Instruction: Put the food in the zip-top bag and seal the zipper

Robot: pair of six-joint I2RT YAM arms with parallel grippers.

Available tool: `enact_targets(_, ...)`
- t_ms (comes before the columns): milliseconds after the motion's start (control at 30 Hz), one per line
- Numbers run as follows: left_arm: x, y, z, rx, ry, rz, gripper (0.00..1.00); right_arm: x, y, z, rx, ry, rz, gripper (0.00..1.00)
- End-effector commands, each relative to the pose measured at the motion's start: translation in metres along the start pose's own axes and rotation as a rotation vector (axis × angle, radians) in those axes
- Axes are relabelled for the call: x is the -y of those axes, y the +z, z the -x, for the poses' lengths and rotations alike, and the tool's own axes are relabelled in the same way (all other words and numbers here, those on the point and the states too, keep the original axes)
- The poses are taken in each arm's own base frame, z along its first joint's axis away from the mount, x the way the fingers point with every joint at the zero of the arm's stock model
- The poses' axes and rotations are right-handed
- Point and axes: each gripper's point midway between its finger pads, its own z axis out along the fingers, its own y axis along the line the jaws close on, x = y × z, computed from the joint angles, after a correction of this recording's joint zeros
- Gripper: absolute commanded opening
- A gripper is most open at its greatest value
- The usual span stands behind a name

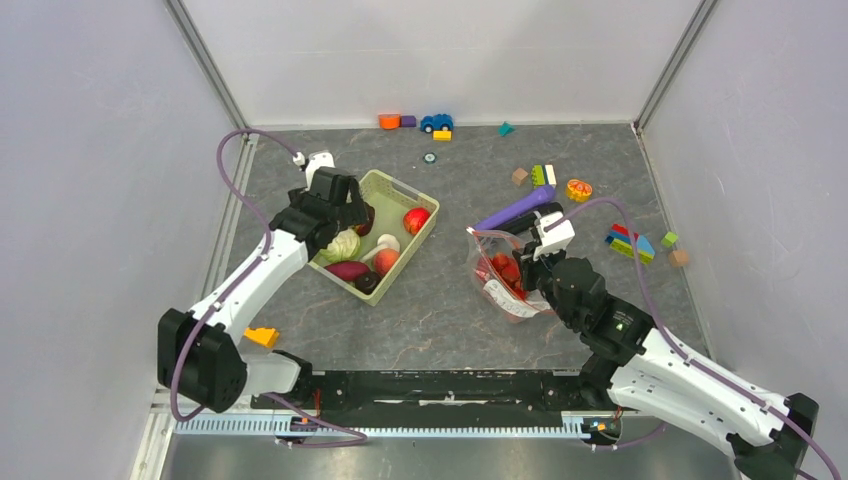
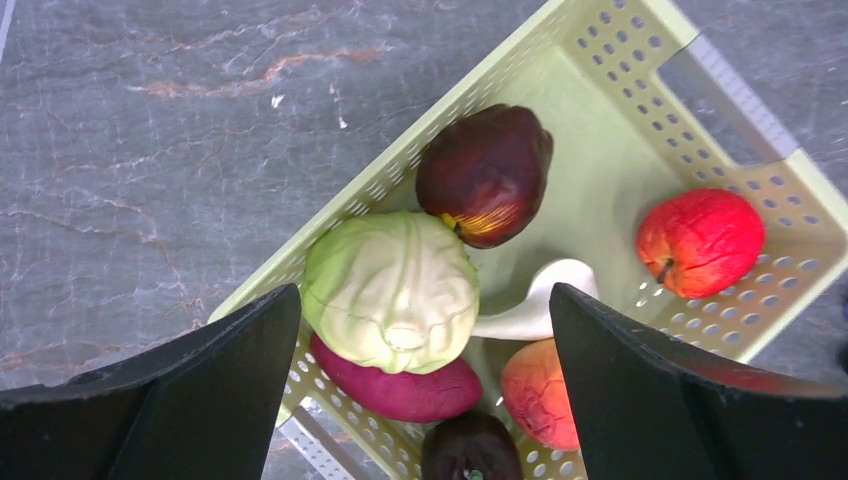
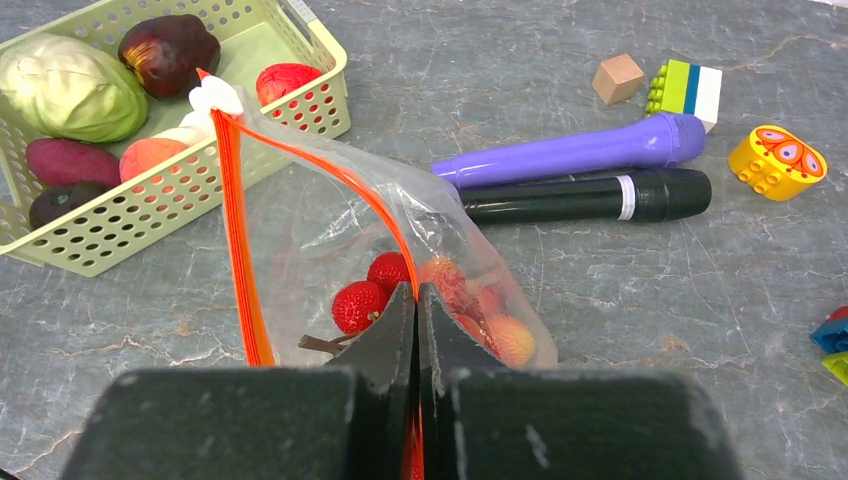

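the food not yet bagged lies in the green basket (image 2: 620,60) on the left side of the table: a cabbage (image 2: 390,290), a dark red fruit (image 2: 485,172), a red apple (image 2: 700,240), a peach apple (image 2: 540,395), a purple root (image 2: 400,385), a white mushroom (image 2: 545,295) and one more dark piece (image 2: 470,450). the left gripper (image 2: 422,300) hangs directly above the basket, fingers spread wide and holding nothing; the cabbage sits straight below the gap. the bag (image 3: 330,230) stands to the right of the basket, near it but apart, with several red pieces (image 3: 358,305) already inside. the right gripper (image 3: 417,320) has its fingers pressed together on one lip of the bag mouth and holds it raised. the zipper (image 3: 235,230) runs away from that gripper toward the basket, so the mouth gapes to the basket side. the left arm is the nearer to the food. the likely next move is a vertical descent onto the cabbage, then a carry rightward into the mouth. caution: the cabbage looks wide against that opening. the zipper is not yet sealed.
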Motion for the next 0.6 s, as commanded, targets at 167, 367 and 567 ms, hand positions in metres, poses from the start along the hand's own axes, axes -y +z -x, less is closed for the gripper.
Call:
enact_targets(167,-0.014,0.026,-0.037,-0.096,0.048,0.058,1.0,-0.001,0.004,-0.001,-0.003,-0.016,-0.003,0.0)
enact_targets(367,-0.014,0.041,-0.056,-0.142,0.048,0.057,1.0,-0.002,0.004,-0.002,-0.007,-0.014,0.003,0.0)
enact_targets(567,-0.012,0.048,-0.065,-0.152,0.033,0.042,0.95,0.001,0.002,0.004,0.008,-0.009,-0.006,0.0)
